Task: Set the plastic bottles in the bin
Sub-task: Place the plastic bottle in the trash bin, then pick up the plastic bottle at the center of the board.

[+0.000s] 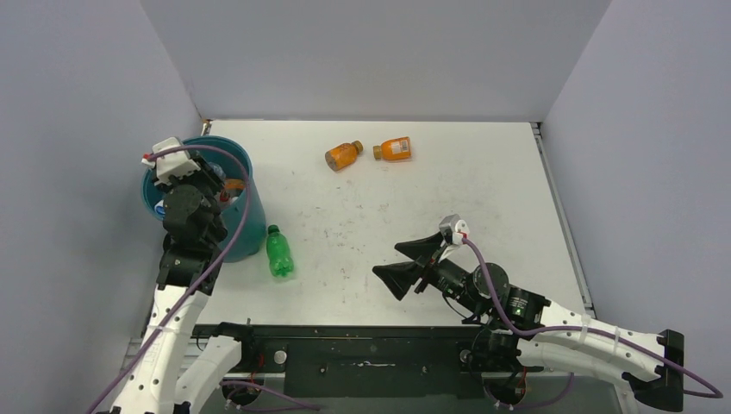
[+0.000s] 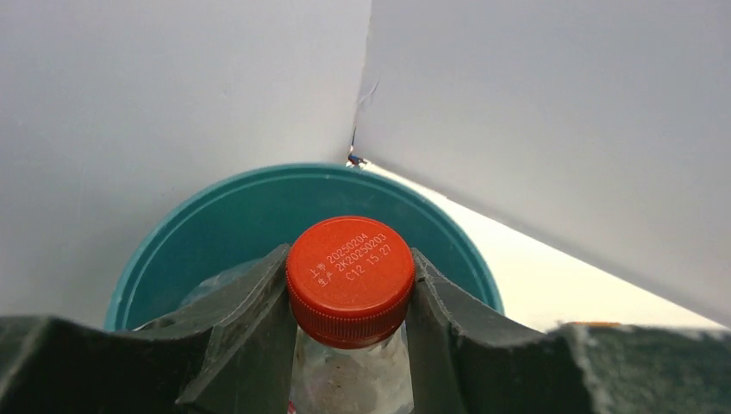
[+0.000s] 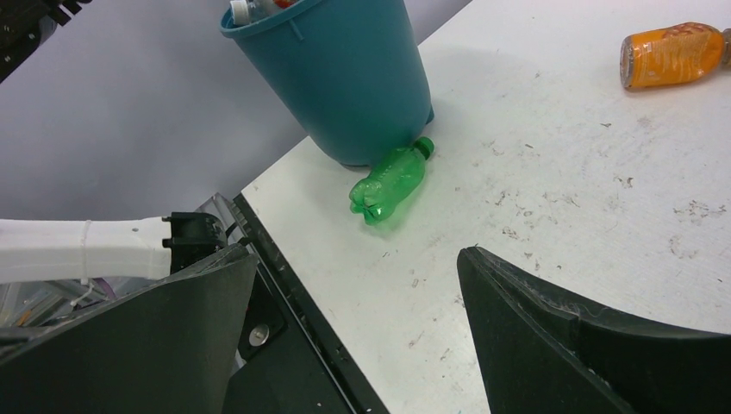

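Note:
My left gripper (image 1: 196, 185) hangs over the teal bin (image 1: 247, 226) at the table's left edge, opening around a clear red-capped bottle (image 2: 350, 278) at the neck, cap up, above the bin's mouth (image 2: 226, 210). A green bottle (image 1: 278, 251) lies on the table against the bin's base and also shows in the right wrist view (image 3: 390, 182). Two orange bottles (image 1: 343, 155) (image 1: 394, 149) lie near the far edge. My right gripper (image 1: 402, 259) is open and empty above the near middle of the table, pointing toward the green bottle. Bottles (image 3: 251, 9) show inside the bin (image 3: 353, 78).
Grey walls enclose the white table (image 1: 448, 198) on the left, back and right. The black base rail (image 3: 284, 293) runs along the near edge. One orange bottle (image 3: 672, 53) shows at the right wrist view's upper right.

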`<action>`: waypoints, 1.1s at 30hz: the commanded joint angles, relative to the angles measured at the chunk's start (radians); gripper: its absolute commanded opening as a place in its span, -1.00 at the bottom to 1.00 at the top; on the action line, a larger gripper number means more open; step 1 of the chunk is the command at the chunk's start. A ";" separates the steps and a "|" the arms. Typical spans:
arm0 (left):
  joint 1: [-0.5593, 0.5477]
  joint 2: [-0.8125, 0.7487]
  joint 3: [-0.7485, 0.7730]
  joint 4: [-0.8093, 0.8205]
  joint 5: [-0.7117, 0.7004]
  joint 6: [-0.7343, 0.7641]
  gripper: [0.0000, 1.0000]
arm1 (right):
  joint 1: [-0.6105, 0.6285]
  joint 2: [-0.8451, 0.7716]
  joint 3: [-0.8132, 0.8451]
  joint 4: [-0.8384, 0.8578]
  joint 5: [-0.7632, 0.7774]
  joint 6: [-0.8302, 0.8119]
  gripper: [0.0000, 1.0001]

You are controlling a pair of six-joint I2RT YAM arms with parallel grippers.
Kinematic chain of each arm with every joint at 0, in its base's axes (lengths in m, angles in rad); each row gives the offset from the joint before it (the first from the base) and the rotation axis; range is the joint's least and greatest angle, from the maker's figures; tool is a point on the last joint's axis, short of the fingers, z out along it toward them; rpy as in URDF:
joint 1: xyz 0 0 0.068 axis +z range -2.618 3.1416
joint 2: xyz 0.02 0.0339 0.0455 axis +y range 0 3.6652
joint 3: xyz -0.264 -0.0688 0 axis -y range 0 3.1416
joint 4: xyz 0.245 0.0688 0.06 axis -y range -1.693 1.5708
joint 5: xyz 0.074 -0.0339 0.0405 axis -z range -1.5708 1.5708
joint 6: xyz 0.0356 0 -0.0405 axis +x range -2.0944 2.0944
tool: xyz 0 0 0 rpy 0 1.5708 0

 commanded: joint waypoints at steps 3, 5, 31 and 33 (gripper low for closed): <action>0.002 0.069 0.117 0.065 -0.001 -0.024 -0.15 | 0.009 0.008 0.013 0.053 0.001 -0.004 0.79; 0.003 0.029 0.095 0.074 -0.007 -0.028 0.23 | 0.009 0.013 0.017 0.051 0.007 -0.011 0.79; 0.055 0.049 0.182 -0.222 0.347 -0.297 -0.49 | 0.009 0.169 0.025 0.137 0.023 0.003 0.79; 0.066 0.090 0.184 -0.222 0.368 -0.330 -0.50 | 0.008 0.168 0.021 0.140 0.025 0.003 0.79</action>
